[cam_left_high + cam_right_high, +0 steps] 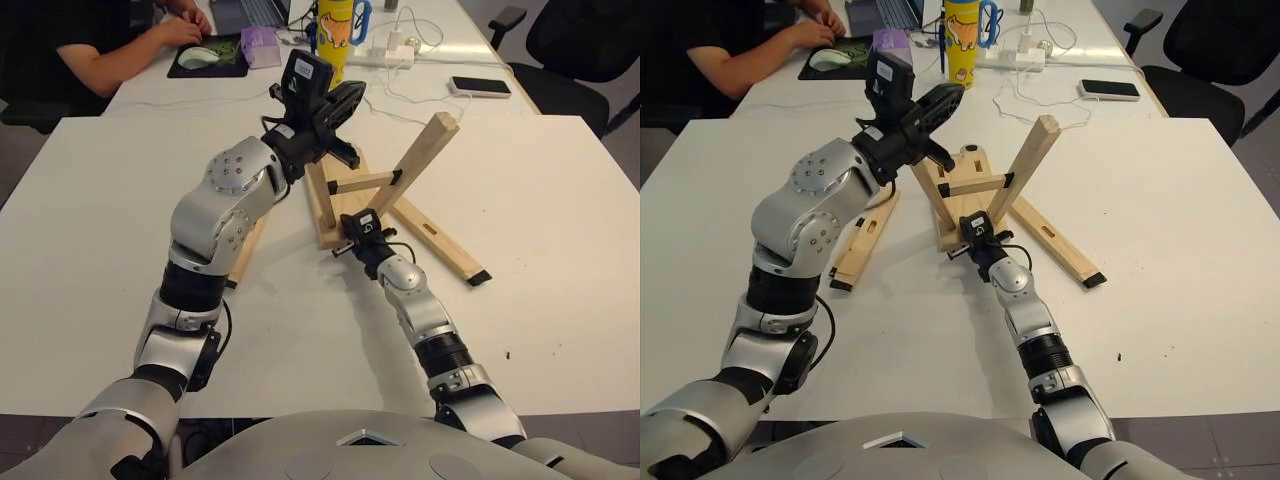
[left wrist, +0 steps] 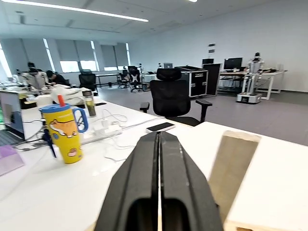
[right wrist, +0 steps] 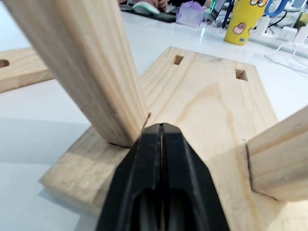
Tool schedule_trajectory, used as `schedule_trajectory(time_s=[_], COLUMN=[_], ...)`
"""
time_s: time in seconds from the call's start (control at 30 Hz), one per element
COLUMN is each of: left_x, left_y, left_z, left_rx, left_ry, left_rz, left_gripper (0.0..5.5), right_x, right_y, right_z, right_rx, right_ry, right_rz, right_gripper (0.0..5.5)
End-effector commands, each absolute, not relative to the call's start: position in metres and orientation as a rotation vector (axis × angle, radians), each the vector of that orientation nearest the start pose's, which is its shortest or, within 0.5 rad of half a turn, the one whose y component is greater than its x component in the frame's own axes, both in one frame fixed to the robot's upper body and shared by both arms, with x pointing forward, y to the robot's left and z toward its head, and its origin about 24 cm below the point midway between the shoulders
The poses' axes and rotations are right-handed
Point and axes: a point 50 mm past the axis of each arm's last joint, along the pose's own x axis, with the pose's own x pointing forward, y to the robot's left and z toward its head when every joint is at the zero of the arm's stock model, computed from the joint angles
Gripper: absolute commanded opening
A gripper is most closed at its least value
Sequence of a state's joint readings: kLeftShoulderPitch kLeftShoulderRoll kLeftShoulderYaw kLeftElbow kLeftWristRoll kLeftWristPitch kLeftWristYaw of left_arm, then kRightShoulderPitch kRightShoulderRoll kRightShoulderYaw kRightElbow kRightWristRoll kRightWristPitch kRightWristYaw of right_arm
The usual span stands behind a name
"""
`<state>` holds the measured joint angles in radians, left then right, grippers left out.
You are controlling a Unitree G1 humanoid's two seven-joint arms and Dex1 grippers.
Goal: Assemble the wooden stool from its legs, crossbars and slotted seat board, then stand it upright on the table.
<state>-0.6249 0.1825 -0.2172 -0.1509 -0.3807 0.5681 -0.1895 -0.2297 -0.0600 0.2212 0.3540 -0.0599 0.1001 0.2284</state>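
While the slotted seat board (image 3: 211,96) lies flat on the white table (image 1: 560,200), a left leg (image 3: 91,67) and a right leg (image 1: 425,155) slant up from it, joined by a crossbar (image 1: 362,183). The right gripper (image 3: 161,129), fingers pressed together, sits at the left leg's foot, seemingly touching the board. The left gripper (image 2: 159,139), likewise closed and empty, hangs above the crossbar. A loose leg (image 1: 440,245) lies beside the board.

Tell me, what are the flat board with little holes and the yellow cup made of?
The pale flat slotted seat board looks like bare, unpainted wood: wavy grain lines show and it is matte. The tall yellow cup with a blue handle looks like smooth plastic, but painted metal is possible.
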Motion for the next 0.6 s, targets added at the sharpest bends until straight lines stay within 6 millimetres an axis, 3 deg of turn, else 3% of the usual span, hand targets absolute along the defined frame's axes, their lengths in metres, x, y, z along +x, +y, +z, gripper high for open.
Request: schedule_trajectory(time_s=[0.03, 0.2, 0.33, 0.4, 0.5, 0.6], left_x=[0.325, 0.312, 0.287, 0.28, 0.276, 0.267], left_y=[0.083, 0.105, 0.121, 0.128, 0.134, 0.131], left_z=[0.161, 0.219, 0.235, 0.223, 0.184, 0.153], left_rx=[0.121, 0.105, 0.11, 0.131, 0.137, 0.136], left_ry=[-0.097, -0.474, -0.621, -0.582, -0.381, -0.213], left_rz=[-0.435, -0.225, -0.097, -0.065, -0.086, -0.149], left_gripper=[0.01, 0.01, 0.01, 0.01, 0.01, 0.01], right_x=[0.25, 0.262, 0.267, 0.263, 0.243, 0.224], right_y=[-0.099, -0.094, -0.097, -0.097, -0.096, -0.107], right_z=[-0.047, -0.021, 0.002, 0.019, 0.05, 0.067], right_rx=[-0.174, -0.129, -0.123, -0.104, -0.071, -0.079], right_ry=[0.526, 0.335, 0.155, 0.03, -0.119, -0.114], right_rz=[0.501, 0.508, 0.513, 0.55, 0.645, 0.656], right_gripper=[0.0, 0.0, 0.0, 0.0, 0.0, 0.0])
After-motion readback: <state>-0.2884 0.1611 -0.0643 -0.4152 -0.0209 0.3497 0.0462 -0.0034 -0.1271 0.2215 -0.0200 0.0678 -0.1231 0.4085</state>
